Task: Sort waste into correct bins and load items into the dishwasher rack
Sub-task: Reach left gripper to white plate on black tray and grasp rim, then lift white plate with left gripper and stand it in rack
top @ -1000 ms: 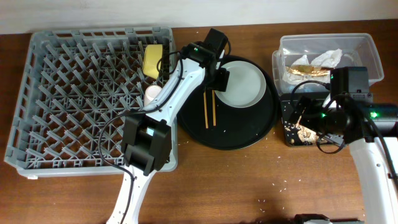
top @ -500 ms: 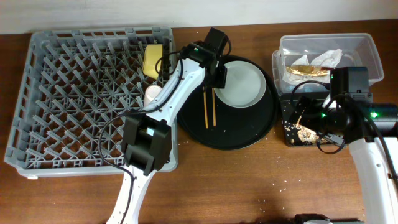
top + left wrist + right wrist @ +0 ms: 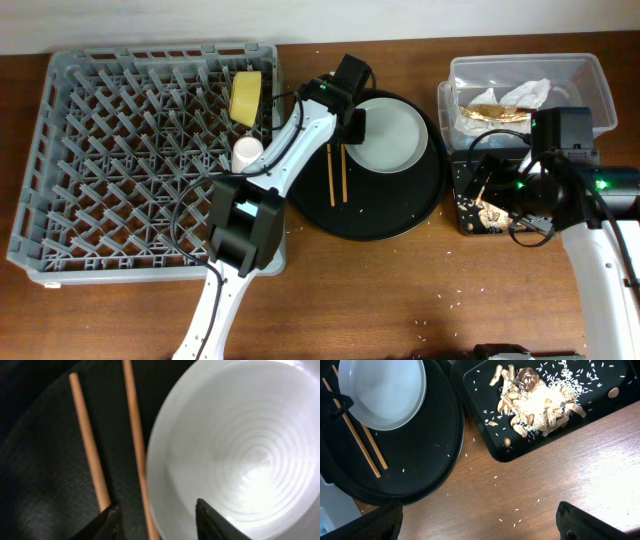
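Two items sit in the dishwasher rack (image 3: 150, 50) at the left of the overhead view: the yellow bowl (image 3: 244, 97) on edge near its upper right corner and the pink cup (image 3: 246, 152) below it; the light blue cup is not visible. Just right of the rack, the left gripper (image 3: 157, 522) is spread, straddling one of the chopsticks (image 3: 337, 175) and the rim of the smooth, pale plate (image 3: 390, 135); both lie unloaded on the round black tray (image 3: 400, 215). At upper right, the clear tub (image 3: 590, 75) holds napkin (image 3: 530, 92) and wrapper (image 3: 490, 112). Food scraps (image 3: 535, 400) lie in the black tray (image 3: 480, 400). The right gripper (image 3: 477, 517) hangs wide apart, empty, above the surface.
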Controlling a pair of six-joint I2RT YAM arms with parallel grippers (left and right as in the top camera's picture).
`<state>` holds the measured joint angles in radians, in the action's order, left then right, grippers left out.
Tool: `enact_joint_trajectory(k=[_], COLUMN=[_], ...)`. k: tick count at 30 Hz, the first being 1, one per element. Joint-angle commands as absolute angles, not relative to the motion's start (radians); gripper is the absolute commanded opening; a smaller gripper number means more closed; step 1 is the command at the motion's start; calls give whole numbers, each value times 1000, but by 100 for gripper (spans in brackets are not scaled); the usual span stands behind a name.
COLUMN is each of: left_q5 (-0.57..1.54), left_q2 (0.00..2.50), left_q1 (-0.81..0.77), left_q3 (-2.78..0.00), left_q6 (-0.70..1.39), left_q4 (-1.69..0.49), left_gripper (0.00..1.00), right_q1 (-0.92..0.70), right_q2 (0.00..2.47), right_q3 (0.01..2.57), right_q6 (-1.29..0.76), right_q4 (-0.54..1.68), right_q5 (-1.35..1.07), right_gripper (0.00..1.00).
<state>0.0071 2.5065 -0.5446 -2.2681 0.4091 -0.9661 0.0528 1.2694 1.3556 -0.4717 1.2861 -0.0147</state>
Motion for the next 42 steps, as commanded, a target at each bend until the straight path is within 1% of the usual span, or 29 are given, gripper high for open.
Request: enact_joint_trajectory(k=[1,10,13,14,16,17,18,19,24,29,36,42], left_q5=[3,3,4,3,4,4,4,3,3,-15,-209,-372], left_q2=[2549,2585,2585,2585,2585,2585,2585,2585,2581,2515,2356,2167], left_q1=[-571,-575,-575,-575,-575,-575,-575,-575,-574,-558,-551,-500], left_q3=[-2271,-2271,-2271,-2271,-2271,-2271,-2271,-2271,-2303,-2450,-2644,-2665], left_q6=[412,412,412,412,412,412,412,412,410,323,251,229], left_q4=[-946,-954,-951,-950,-950,-951,-951,-951,-973,-1095,-1257,-1402], left_gripper=[40,37,28,22,19,14,3,1,1,1,1,1], right_q1=[59,60,59,59,59,59,59,59,59,59,59,59], right_q2=[1272,1272,1272,1272,1272,1272,1272,1272,1272,1272,1272,1272], right_q3=[1358,1358,1358,1358,1358,1358,1358,1358,1358,1358,1358,1358], right_q6=[-480,-480,-480,-480,-480,-480,-480,-480,-480,-480,-480,-480], right_q4=[1287,1287,1287,1287,1287,1287,1287,1287,1287,1287,1287,1287], right_q5=[5,5,5,5,5,5,5,5,5,5,5,5], right_gripper=[98,98,98,99,98,99,98,98,99,98,98,99])
